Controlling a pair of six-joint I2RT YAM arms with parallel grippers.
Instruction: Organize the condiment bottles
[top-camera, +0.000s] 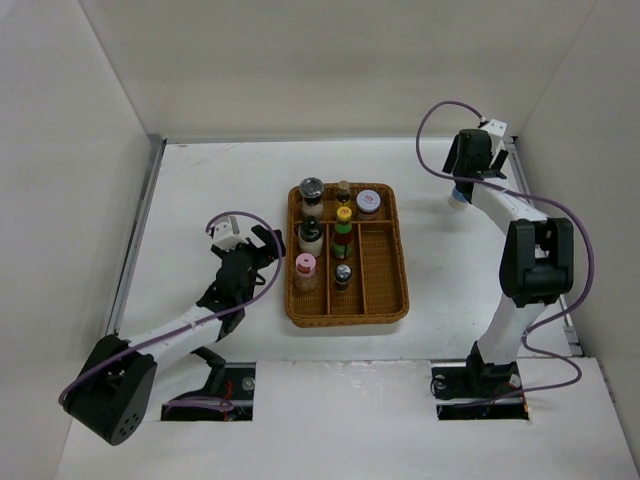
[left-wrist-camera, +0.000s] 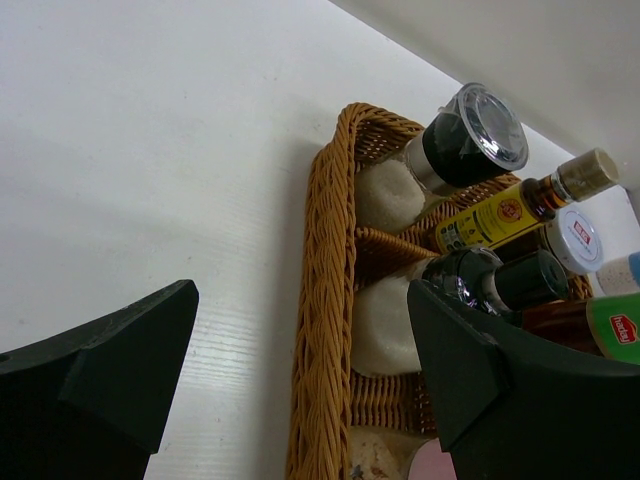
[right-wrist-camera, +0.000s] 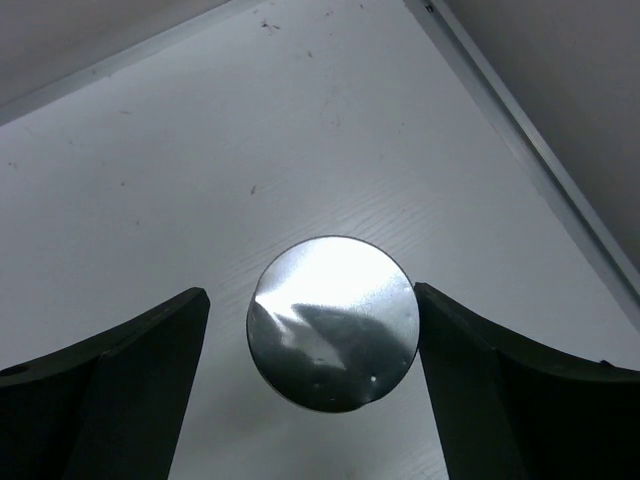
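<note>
Directly below, silver-capped bottle (right-wrist-camera: 332, 322) shows only its lid; body hidden.

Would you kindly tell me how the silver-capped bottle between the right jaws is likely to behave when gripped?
The silver-capped bottle has a round, shiny cap, so it may slip or twist if pinched there. It seems to stand upright on the table, touching only the right-hand jaw, so an off-centre closing could tip it.

Bottles (top-camera: 311, 232) in tray (top-camera: 347, 318), lone bottle (right-wrist-camera: 333, 322) on table (top-camera: 200, 190) to its right
</note>
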